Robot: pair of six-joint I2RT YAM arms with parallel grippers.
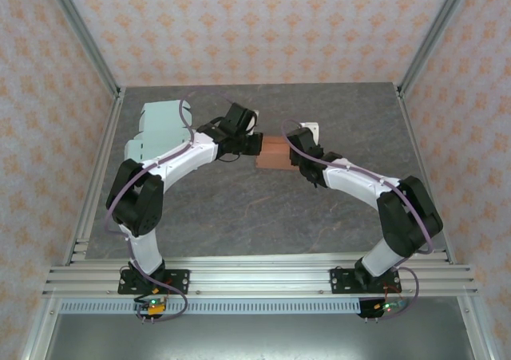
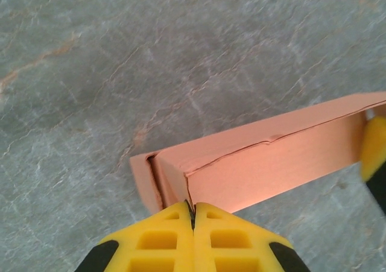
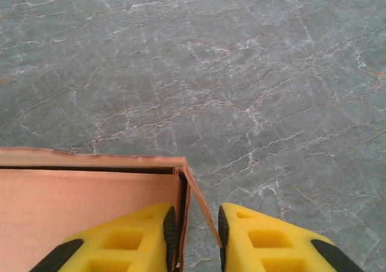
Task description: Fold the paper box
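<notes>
Grey marbled table (image 1: 239,216), patterned walls (image 1: 255,25). The paper box (image 1: 272,153) is seen mid-table between both grippers. The left gripper (image 2: 193,215) is pressed together, pinching a thin box wall edge. The right gripper (image 3: 198,230) is parted, with the box end wall between its fingers. A pale green sheet (image 1: 160,124) is seen far left.

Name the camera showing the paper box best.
Left wrist: the box shows its long side and folded corner close up. Top external: the box small and far. Right wrist: one inside corner of the box.
</notes>
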